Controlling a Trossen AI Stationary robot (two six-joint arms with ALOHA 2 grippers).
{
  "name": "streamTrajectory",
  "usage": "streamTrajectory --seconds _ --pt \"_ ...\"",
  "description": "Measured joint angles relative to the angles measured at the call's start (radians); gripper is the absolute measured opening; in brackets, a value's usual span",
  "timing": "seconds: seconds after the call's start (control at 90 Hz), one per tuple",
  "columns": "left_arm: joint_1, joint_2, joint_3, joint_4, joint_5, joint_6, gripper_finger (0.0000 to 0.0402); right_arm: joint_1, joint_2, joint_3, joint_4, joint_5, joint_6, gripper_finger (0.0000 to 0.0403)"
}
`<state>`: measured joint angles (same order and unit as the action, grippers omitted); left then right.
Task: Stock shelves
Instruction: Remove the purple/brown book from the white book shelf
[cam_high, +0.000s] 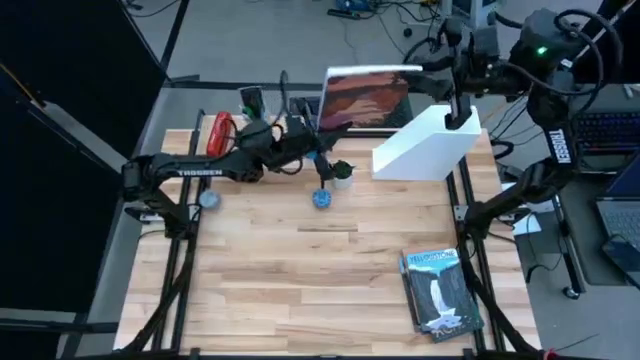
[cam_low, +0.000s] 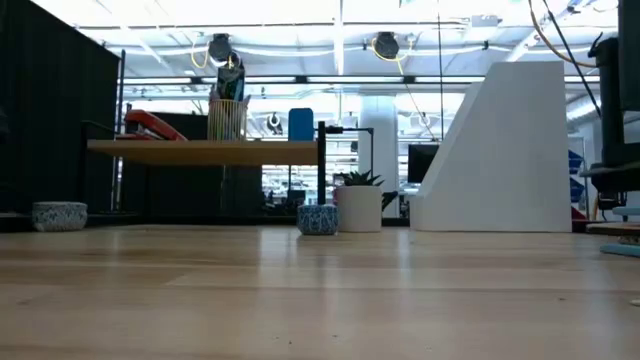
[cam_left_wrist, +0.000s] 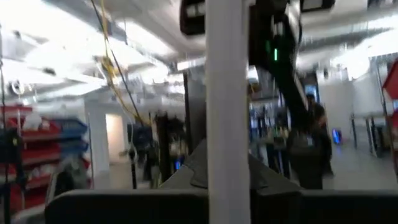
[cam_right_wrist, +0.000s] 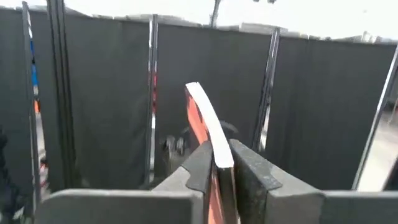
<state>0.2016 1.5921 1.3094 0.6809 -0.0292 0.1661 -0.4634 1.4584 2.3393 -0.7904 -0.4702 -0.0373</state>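
A large book with a red-brown cover (cam_high: 365, 100) is held up over the table's far edge, behind the white file holder (cam_high: 425, 145). My left gripper (cam_high: 318, 118) is shut on its left side and my right gripper (cam_high: 425, 72) on its right side. The low wooden shelf (cam_low: 200, 150) at the far left stands on thin black legs and carries a red stapler (cam_low: 150, 125) and a pencil cup (cam_low: 228, 115). The low view does not show the held book. My left gripper pinches the book's pale left edge (cam_left_wrist: 227, 155) between its two fingers (cam_left_wrist: 199, 171), coming level from the table's left. The edge runs upright through the gap, and the book is lifted clear of the table. My right gripper pinches the book's right edge (cam_right_wrist: 221, 155), white pages and red cover, between its two fingers (cam_right_wrist: 249, 171). It comes level from the table's right. The book stands up out of the gap, clear of the table.
A white pot with a plant (cam_high: 343, 175), a blue patterned cup (cam_high: 322, 198) and a small bowl (cam_high: 208, 198) stand in front of the shelf. Another book with a waterfall cover (cam_high: 440, 290) lies near the front right corner. Bare tabletop (cam_high: 300, 270) fills the middle and front.
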Motion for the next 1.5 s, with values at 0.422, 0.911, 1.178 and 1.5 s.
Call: streamTrajectory --seconds 0.422,0.911,1.178,1.5 --pt "0.0 0.0 0.0 -0.5 -0.105 0.009 0.0002 -0.02 -0.034 -0.001 -0.382 0.331 -0.203 0.0176" --pt "-0.013 0.0 0.0 -0.927 -0.114 -0.123 0.0002 0.047 0.118 -0.001 -0.708 0.341 -0.292 0.021" --pt "-0.015 0.0 0.0 -0.979 -0.114 -0.165 0.0002 0.155 0.288 -0.002 -0.755 0.385 -0.318 0.021" --pt "-0.041 -0.005 0.0 -0.98 -0.113 -0.132 0.0002 0.193 0.374 -0.002 -0.781 0.476 -0.317 0.0187"
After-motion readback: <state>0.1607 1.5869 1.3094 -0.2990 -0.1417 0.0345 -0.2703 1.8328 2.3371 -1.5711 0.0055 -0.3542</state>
